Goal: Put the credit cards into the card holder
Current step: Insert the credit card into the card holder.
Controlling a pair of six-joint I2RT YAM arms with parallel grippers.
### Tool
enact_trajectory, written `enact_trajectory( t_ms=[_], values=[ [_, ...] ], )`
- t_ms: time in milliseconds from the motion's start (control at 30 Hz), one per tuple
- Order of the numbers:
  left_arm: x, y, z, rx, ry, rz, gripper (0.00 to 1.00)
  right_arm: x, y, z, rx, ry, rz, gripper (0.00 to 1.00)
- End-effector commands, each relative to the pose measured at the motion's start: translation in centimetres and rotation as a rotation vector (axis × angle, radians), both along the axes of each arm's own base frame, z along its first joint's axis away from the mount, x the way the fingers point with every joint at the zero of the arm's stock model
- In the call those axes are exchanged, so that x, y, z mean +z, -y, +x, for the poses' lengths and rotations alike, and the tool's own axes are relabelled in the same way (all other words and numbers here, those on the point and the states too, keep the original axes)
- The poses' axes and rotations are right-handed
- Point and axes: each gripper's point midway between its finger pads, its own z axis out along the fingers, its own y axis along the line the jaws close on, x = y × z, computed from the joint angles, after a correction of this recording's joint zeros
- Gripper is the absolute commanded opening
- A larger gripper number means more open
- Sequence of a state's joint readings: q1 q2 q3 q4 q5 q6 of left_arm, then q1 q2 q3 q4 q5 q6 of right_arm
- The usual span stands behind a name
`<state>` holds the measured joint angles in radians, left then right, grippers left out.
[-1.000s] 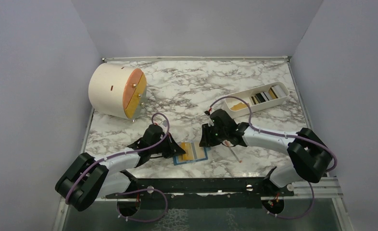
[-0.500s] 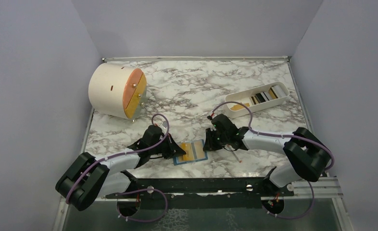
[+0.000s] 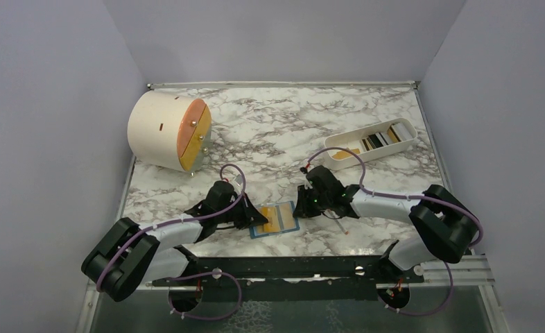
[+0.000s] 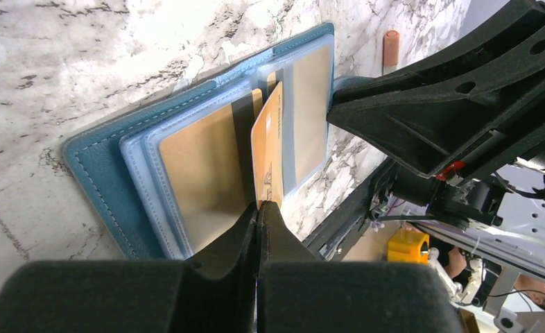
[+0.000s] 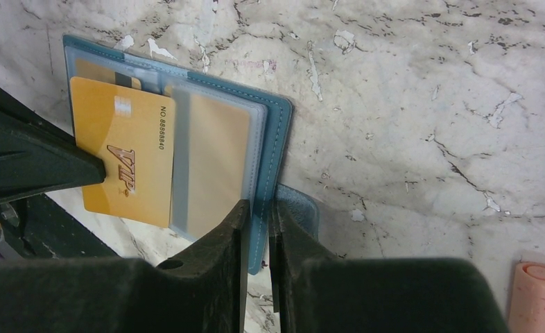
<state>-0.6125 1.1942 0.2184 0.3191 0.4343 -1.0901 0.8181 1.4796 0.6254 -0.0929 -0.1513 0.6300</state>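
The teal-blue card holder [image 3: 276, 220] lies open on the marble between my arms, its clear sleeves showing in the left wrist view [image 4: 110, 173] and the right wrist view [image 5: 273, 149]. My left gripper [image 3: 256, 216] is shut on a gold card [image 4: 268, 149] marked VIP [image 5: 124, 163], holding it on edge over the holder's middle. My right gripper [image 3: 301, 206] is part open around the holder's right edge, one finger [image 5: 218, 239] on the inside and one outside. More credit cards [image 3: 377, 139] lie in the white tray.
A white oblong tray [image 3: 346, 142] stands at the back right. A cream round drawer box [image 3: 167, 132] with an orange front stands at the back left. A thin white-and-red stick [image 3: 338, 223] lies right of the holder, its end in the right wrist view [image 5: 533, 291].
My right gripper has come down and slightly right onto the holder's right edge. The holder has shifted slightly. My left gripper has stayed with the gold card.
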Motion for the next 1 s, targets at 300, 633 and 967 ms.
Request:
enact_trajectory(
  t_ms=[300, 633, 967],
  values=[
    [-1.5, -0.9, 0.8, 0.029, -0.008, 0.095, 0.00, -1.6, 0.9, -1.0, -0.023, -0.025, -0.019, 0.15],
    [-1.3, -0.8, 1.2, 0.069, -0.014, 0.079, 0.00, -0.6, 0.6, -1.4, -0.074, -0.042, 0.059, 0.15],
    [-1.4, -0.6, 0.7, 0.062, -0.004, 0.068, 0.00, 0.1, -0.2, -2.2, -0.094, -0.073, 0.161, 0.13]
  ],
)
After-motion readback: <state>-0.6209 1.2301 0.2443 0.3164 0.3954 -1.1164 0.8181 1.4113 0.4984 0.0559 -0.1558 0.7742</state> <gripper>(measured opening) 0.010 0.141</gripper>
